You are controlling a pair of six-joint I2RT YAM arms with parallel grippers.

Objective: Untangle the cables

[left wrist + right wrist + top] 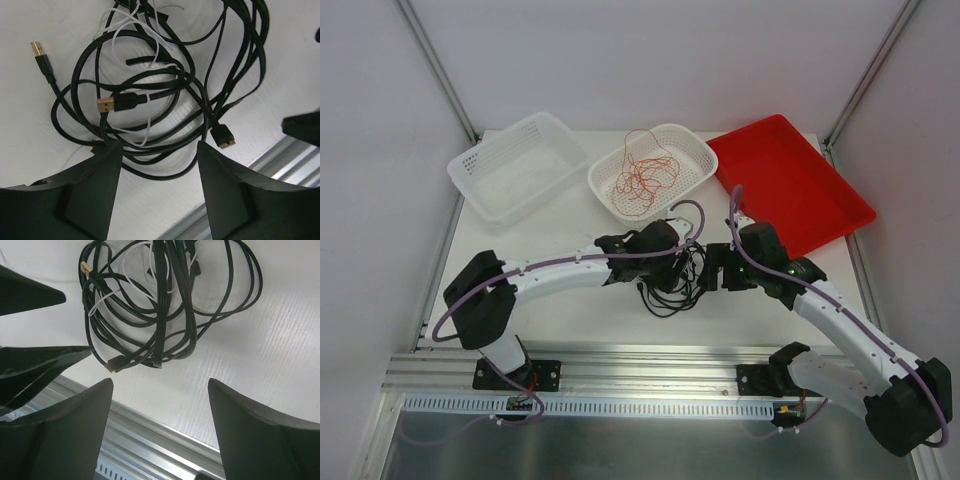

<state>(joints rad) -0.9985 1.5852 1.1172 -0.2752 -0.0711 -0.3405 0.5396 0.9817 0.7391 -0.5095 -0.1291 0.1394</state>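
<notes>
Two arms reach inward over the white table (560,310) in the top view. The left gripper (688,262) and right gripper (712,270) face each other close together above the middle of its near half. Under and just in front of them lies a knot of black cables (665,297), on the table toward its near edge. A loose heap of orange cables (645,178) sits inside the white basket (697,150) at the middle of the far edge. A second basket (470,172) stands at the far left corner and a red tray (840,205) at the far right corner.

From the left wrist, the left gripper (159,146) has its jaws apart with loops of black cable showing between them. The black cables (150,90) coil just beyond the fingertips, the nearest loops hidden behind them. A thin white cable (150,120) threads through the knot, and a gold-tipped plug (107,105) shows in its middle.

From the right wrist, the right gripper (159,384) also has its jaws apart, with nothing between them. The black cables (165,315) lie beyond its tips, clear of them, with the white cable (107,296) among the loops. A metal rail (150,425) runs along the table's near edge.
</notes>
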